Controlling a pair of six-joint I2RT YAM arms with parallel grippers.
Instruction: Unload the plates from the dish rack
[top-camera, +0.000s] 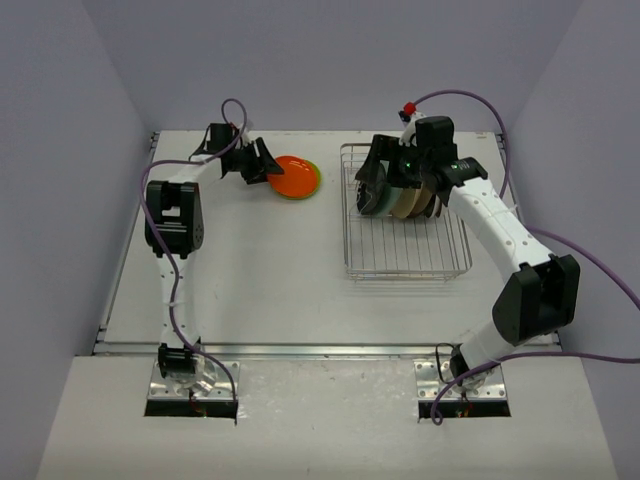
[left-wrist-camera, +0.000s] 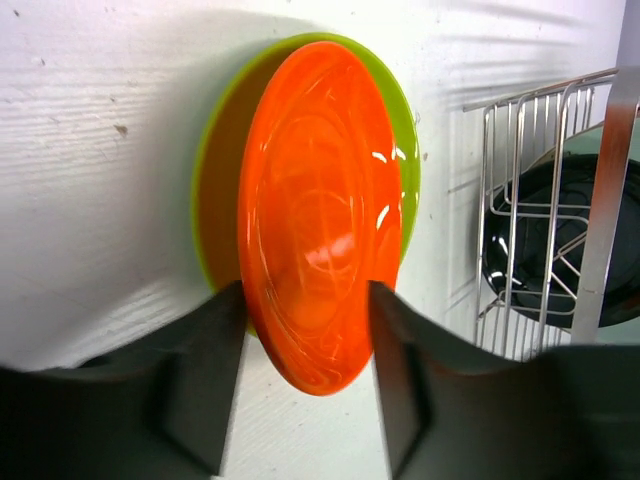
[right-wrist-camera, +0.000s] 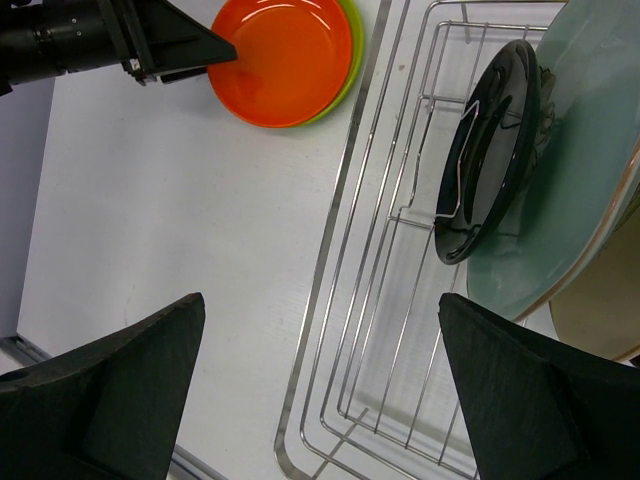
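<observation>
The left gripper (left-wrist-camera: 305, 290) has its fingers (left-wrist-camera: 200, 380) parted at a middling width, one on each side of the near rim of the orange plate (left-wrist-camera: 320, 200); whether either pad presses that rim cannot be told; the orange plate is tilted over the lime green plate (left-wrist-camera: 406, 140), whose edge shows around it beyond the fingertips, the green one flat on the white table (right-wrist-camera: 180, 220); off to the side of one finger stands the dish rack (top-camera: 400, 250), apart from this gripper; the right gripper (right-wrist-camera: 320, 297) hangs above the rack with its fingers (right-wrist-camera: 130, 400) spread wide and nothing between them; the rack's rim wire runs through the gap between the two fingers; ahead of the right-hand finger the black plate (right-wrist-camera: 490, 150) stands upright among the prongs, the pale teal plate (right-wrist-camera: 570, 200) leans just behind it, and a cream plate (right-wrist-camera: 600, 310) shows behind the teal at the edge of the view; ahead of the left-hand finger, across the table, sit the orange and green plates
</observation>
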